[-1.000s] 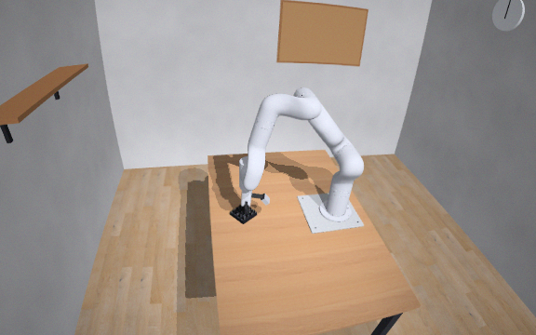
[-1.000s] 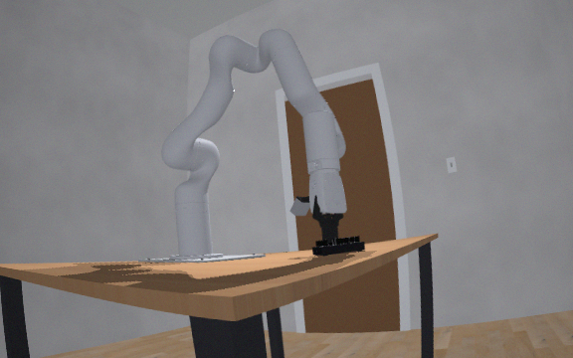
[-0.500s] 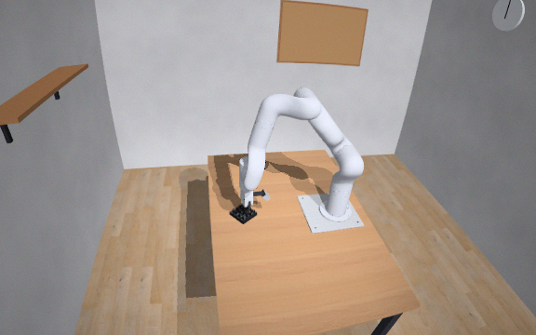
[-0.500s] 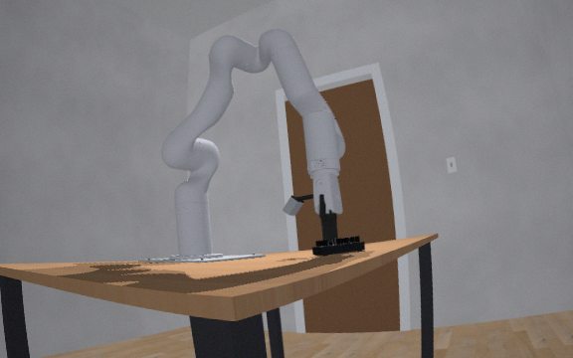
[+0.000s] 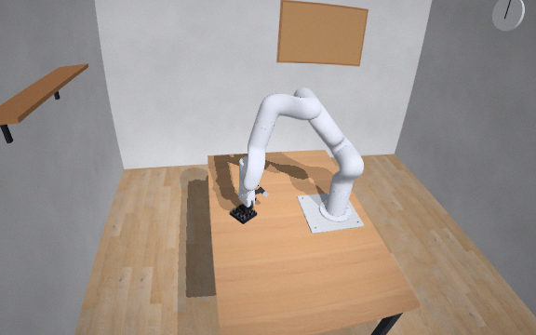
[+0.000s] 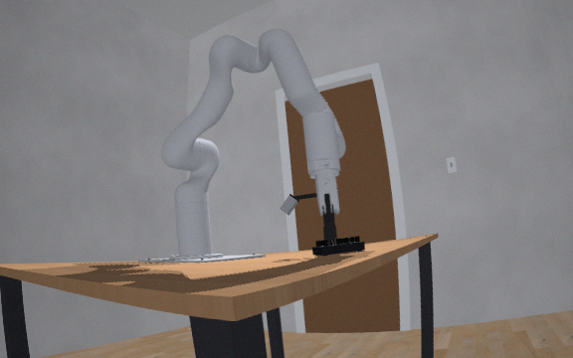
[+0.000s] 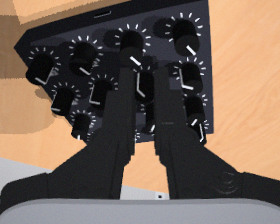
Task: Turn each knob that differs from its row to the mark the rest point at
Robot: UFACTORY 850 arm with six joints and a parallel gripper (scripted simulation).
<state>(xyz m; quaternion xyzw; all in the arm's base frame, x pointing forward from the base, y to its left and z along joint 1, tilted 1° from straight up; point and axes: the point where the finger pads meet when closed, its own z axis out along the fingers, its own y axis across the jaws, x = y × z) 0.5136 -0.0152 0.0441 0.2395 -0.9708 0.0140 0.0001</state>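
The black knob box stands on the wooden table near its left edge; it also shows in the exterior view. In the wrist view the knob box has its socket side at the top. My gripper points straight down onto the box. Its fingers are shut on a knob in the second row from the rear, third from the left, which shows between them. The rear-row knob just beyond the fingertips shows its white line. Knobs in the front rows are partly hidden by the fingers.
The arm's base plate is bolted to the table to the right of the box. The table's left edge runs close beside the box. A small grey camera block sticks out from the wrist.
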